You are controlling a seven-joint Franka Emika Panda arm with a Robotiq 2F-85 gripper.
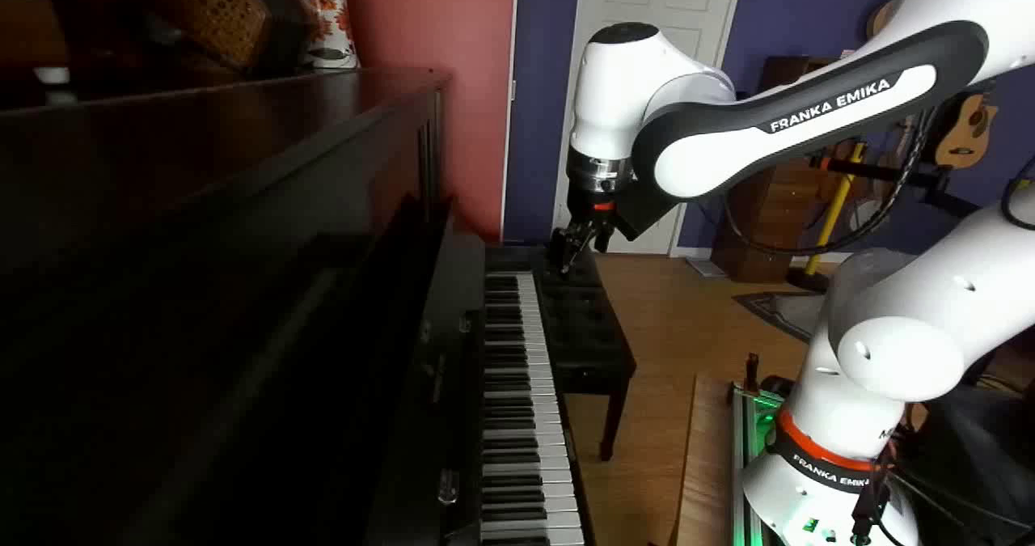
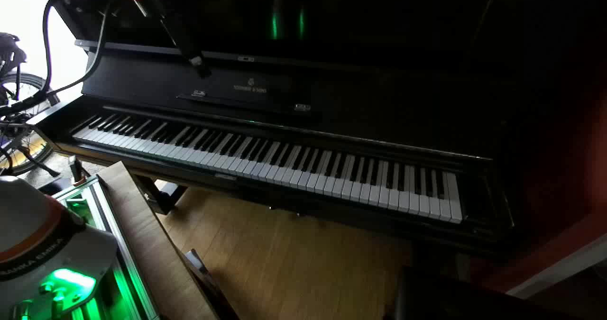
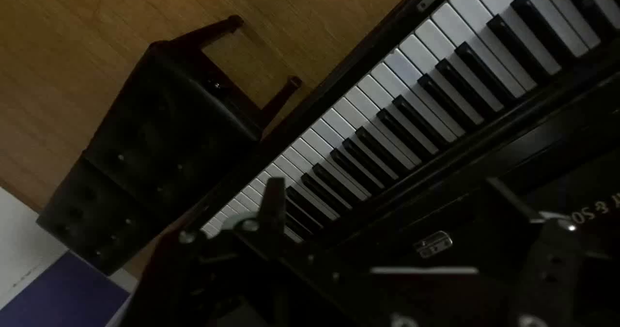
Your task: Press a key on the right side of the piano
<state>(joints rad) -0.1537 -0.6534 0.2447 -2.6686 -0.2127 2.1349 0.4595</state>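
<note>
The piano (image 1: 388,166) is large, dark and glossy, and shows in both exterior views (image 2: 379,106). Its row of white and black keys (image 2: 294,163) runs lengthwise in an exterior view (image 1: 534,400), and its right end (image 2: 443,201) is near the red wall. My gripper (image 1: 570,251) hangs in the air above the keyboard's level, near the piano's middle. One dark finger part shows in front of the piano panel in an exterior view (image 2: 199,66). In the wrist view my gripper (image 3: 392,191) is open and empty, fingers wide apart. Keys (image 3: 411,94) and fallboard lie beyond it, apart from the fingers.
The black padded bench (image 1: 582,328) stands beside the keyboard's far end and also shows in the wrist view (image 3: 160,138). The robot base (image 1: 825,481) stands by a wooden tabletop (image 1: 699,457). A concertina-like box (image 1: 210,12) sits on the piano. A cable (image 2: 95,59) hangs near the arm.
</note>
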